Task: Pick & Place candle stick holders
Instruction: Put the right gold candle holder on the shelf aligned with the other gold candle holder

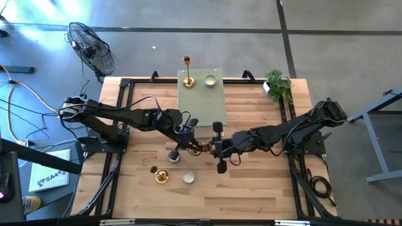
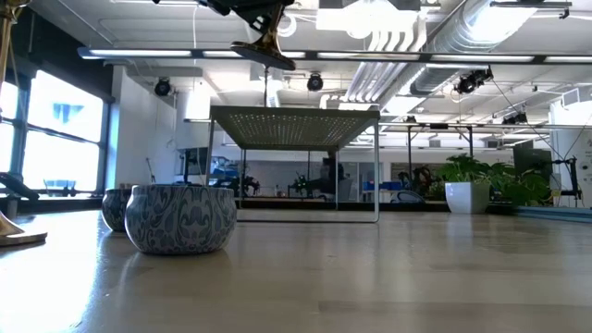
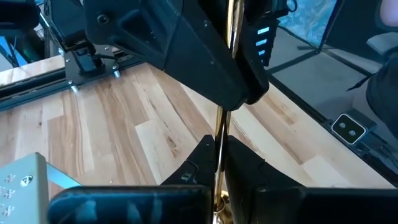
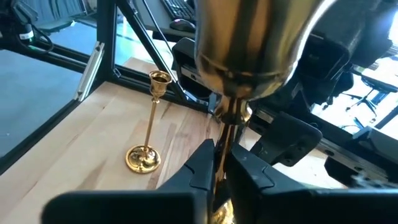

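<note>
A gold candle stick holder (image 1: 198,149) is held above the table's middle between my left gripper (image 1: 186,134) and my right gripper (image 1: 216,149), both shut on its slim stem. Its round base (image 2: 267,48) shows high up in the low view. A second gold holder (image 1: 161,176) stands on its base near the front, beside a cream-white cup (image 1: 188,177); another cup (image 1: 174,156) sits under the left gripper. A third gold holder (image 1: 187,80) and a cup (image 1: 210,80) stand on the pale green perforated slab (image 1: 201,100). My left gripper pinches the thin gold stem (image 3: 219,144) between its two fingers (image 3: 199,158). The fingers lie across the stem. The holder is lifted clear of the table. My right gripper pinches the stem (image 4: 221,154) between its two fingers (image 4: 203,163), below the wide gold candle cup (image 4: 249,43). The fingers lie across the stem. The holder is clear of the table.
A potted plant (image 1: 277,85) stands at the far right corner. Black frame rails (image 1: 119,107) run along the table's left and right sides. The slab stands raised on thin legs (image 2: 294,125). Bare wood lies at the front right.
</note>
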`<state>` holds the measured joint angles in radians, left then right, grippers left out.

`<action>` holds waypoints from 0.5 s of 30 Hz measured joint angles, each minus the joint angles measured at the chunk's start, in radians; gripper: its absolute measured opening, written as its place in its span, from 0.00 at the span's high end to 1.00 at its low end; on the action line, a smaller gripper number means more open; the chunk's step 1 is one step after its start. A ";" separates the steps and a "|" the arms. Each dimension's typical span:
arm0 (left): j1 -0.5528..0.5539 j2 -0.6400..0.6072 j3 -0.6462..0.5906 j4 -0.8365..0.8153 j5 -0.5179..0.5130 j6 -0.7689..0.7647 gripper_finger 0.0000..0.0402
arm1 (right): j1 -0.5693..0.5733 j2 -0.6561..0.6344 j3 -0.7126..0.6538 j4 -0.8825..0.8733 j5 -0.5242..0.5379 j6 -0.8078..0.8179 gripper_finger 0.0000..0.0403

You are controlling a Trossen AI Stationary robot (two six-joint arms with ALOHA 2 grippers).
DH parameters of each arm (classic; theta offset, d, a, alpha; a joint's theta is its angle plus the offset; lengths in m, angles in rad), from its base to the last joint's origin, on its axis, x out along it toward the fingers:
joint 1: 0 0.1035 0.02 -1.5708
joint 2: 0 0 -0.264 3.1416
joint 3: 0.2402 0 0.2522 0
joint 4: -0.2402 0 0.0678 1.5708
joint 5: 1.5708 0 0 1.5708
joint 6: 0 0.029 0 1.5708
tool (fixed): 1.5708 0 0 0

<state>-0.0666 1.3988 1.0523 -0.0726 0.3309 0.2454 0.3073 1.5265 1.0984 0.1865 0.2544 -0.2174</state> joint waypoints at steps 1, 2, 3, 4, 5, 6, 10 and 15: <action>0.000 0.000 0.000 0.003 0.000 -0.006 0.98 | 0.000 0.000 0.000 0.001 -0.003 0.003 0.91; 0.000 0.000 0.000 0.006 0.000 -0.008 0.98 | 0.000 0.000 0.000 0.001 -0.006 0.005 0.88; 0.000 0.000 0.000 0.006 -0.002 -0.010 0.98 | 0.000 0.000 0.000 0.003 -0.008 0.010 0.86; 0.001 0.000 0.000 0.006 -0.002 -0.011 0.98 | 0.000 0.000 0.000 0.005 -0.006 0.020 0.83; 0.001 0.000 0.000 0.003 -0.004 -0.011 0.98 | 0.000 0.000 0.000 0.006 0.002 0.033 0.81; 0.001 0.000 0.000 0.002 -0.004 -0.012 0.98 | 0.000 0.000 0.000 0.006 0.012 0.042 0.78; 0.001 0.000 0.000 -0.003 -0.004 -0.015 0.98 | 0.010 0.000 0.000 0.007 0.088 0.051 0.68; 0.001 0.000 0.000 -0.008 -0.004 -0.016 0.98 | 0.040 0.000 0.000 -0.001 0.196 0.048 0.54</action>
<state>-0.0658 1.3990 1.0523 -0.0809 0.3271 0.2298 0.3472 1.5265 1.0981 0.1850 0.4508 -0.1696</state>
